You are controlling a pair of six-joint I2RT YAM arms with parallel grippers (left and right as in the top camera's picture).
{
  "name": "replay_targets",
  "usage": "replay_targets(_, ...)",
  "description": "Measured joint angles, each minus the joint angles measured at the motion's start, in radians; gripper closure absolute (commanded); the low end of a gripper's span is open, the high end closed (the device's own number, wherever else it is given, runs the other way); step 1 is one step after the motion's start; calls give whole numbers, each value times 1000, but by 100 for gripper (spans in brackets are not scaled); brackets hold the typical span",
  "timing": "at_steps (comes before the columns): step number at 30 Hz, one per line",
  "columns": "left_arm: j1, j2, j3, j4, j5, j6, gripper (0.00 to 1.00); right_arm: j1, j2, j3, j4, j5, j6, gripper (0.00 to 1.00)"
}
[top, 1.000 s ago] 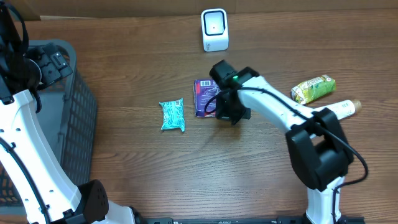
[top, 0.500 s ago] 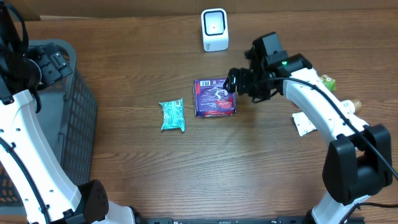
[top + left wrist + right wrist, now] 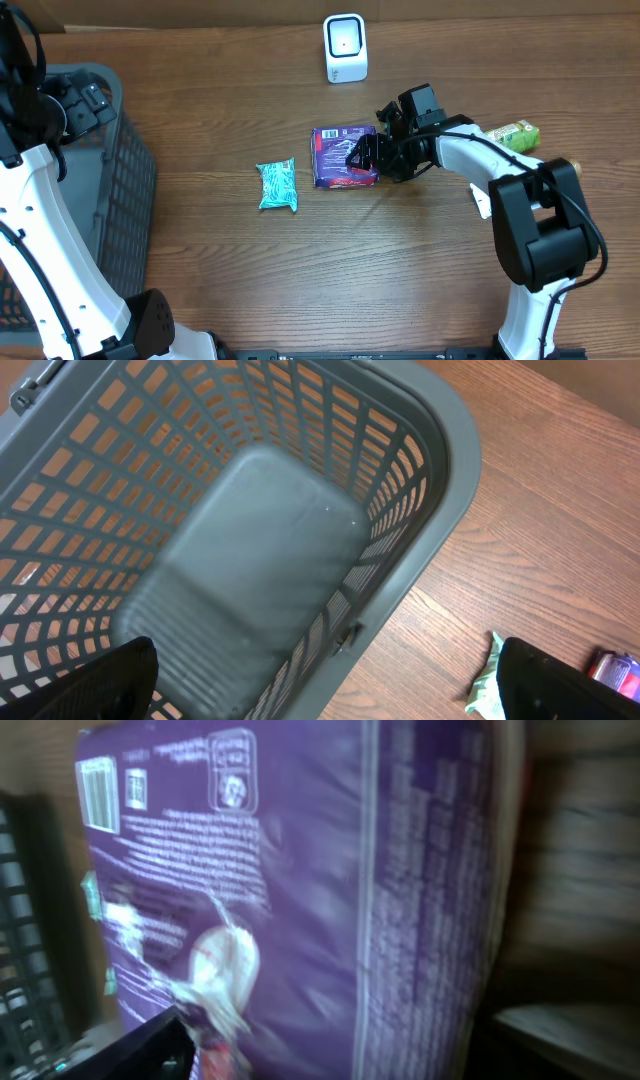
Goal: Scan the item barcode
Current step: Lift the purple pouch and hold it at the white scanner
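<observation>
Jaws on the right gripper [image 3: 366,156] are spread wide around the right end of the purple package [image 3: 338,158]. It's lying flat on the table [image 3: 300,280] near the white scanner [image 3: 345,48], and I can't tell if they touch it. Left gripper [image 3: 330,678] gapes wide with nothing in it, over the grey basket [image 3: 445,470]. 1 teal packet [image 3: 278,186] lies beside the package.
</observation>
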Motion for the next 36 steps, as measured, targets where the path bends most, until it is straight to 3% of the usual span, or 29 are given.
replay_targets(7, 0, 0, 0, 0, 0, 0, 0, 0, 18, 0, 28, -26, 23, 73)
replay_targets(9, 0, 0, 0, 0, 0, 0, 1, -4, 18, 0, 28, -39, 20, 78)
replay_targets(17, 0, 0, 0, 0, 0, 0, 0, -13, -3, 1, -39, -50, 16, 80)
replay_targets(20, 0, 0, 0, 0, 0, 0, 0, -13, -52, 14, -127, 18, 4, 86)
replay_targets(24, 0, 0, 0, 0, 0, 0, 0, -13, -157, 106, -270, 181, -32, 96)
replay_targets(30, 0, 0, 0, 0, 0, 0, 0, 11, -249, 388, -479, 536, -75, 96)
replay_targets(36, 0, 0, 0, 0, 0, 0, 0, 98, -256, 601, -459, 979, -169, 96)
